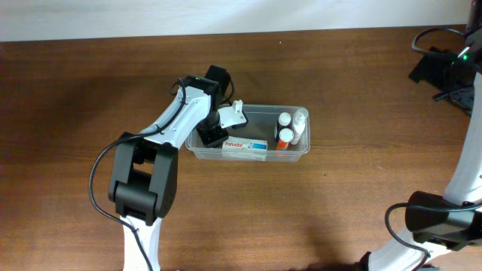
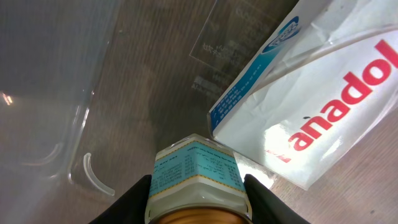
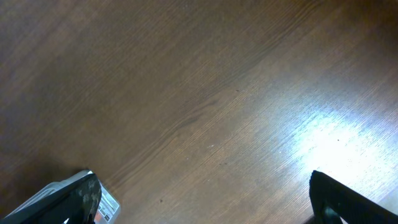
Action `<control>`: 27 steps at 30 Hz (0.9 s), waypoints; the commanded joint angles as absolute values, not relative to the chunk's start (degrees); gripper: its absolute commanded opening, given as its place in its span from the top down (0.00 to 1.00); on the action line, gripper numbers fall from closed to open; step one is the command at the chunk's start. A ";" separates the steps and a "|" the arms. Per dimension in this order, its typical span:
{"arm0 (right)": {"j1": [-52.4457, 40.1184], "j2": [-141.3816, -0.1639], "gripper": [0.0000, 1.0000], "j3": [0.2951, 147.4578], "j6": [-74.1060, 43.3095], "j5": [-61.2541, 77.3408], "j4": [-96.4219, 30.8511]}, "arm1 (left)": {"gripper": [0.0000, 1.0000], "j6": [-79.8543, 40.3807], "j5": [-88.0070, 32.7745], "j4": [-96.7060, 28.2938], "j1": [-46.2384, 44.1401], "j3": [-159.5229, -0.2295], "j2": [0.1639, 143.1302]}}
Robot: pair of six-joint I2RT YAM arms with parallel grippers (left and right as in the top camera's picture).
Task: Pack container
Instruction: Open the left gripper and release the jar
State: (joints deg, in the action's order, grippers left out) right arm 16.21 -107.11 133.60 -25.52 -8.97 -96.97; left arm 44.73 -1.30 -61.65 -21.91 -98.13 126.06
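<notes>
The clear container [image 1: 249,111] stands at the table's middle. In it a white Panadol box [image 1: 245,147] lies along the near wall. My left gripper [image 1: 213,136] is down inside the container's left end. In the left wrist view it [image 2: 198,193] is shut on a small bottle with a teal label [image 2: 196,168], just above the container's floor. The Panadol box [image 2: 323,93] lies to the bottle's right and the container's clear wall [image 2: 50,93] to its left. My right gripper [image 3: 205,199] is open and empty over bare wood.
A small dark bottle and a small orange one, both with white caps [image 1: 285,137], and a white bottle [image 1: 300,123] fill the container's right end. My right gripper and its cables [image 1: 440,68] hang over the far right corner. The right arm [image 1: 467,173] stands along the right edge.
</notes>
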 commanded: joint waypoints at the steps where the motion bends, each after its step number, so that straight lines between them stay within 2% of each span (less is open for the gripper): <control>1: 16.53 -107.31 0.02 133.67 -25.96 -9.28 -97.25 | 0.51 42.89 -1.30 -61.73 -22.13 -97.78 126.63; 19: 16.53 -107.31 0.02 133.67 -25.96 -9.28 -97.25 | 0.50 41.98 -1.30 -73.08 -22.13 -110.13 126.63; 20: 16.53 -107.31 0.02 133.67 -25.96 -9.28 -97.25 | 0.48 41.60 -1.28 -73.45 -22.13 -110.48 126.63; 23: 16.53 -107.31 0.02 133.67 -25.96 -9.28 -97.25 | 0.25 40.62 -1.28 -75.05 -22.13 -111.96 126.63; 25: 16.53 -107.31 0.02 133.67 -25.96 -9.28 -97.25 | 0.15 40.07 -1.28 -76.73 -22.13 -113.82 126.63; 26: 16.53 -107.31 0.02 133.67 -25.93 -9.28 -97.25 | 0.01 40.05 -1.28 -77.76 -22.13 -115.00 126.61; 27: 16.53 -107.31 0.02 133.67 -25.96 -9.26 -97.25 | 0.01 39.66 -1.28 -78.83 -22.11 -116.38 126.52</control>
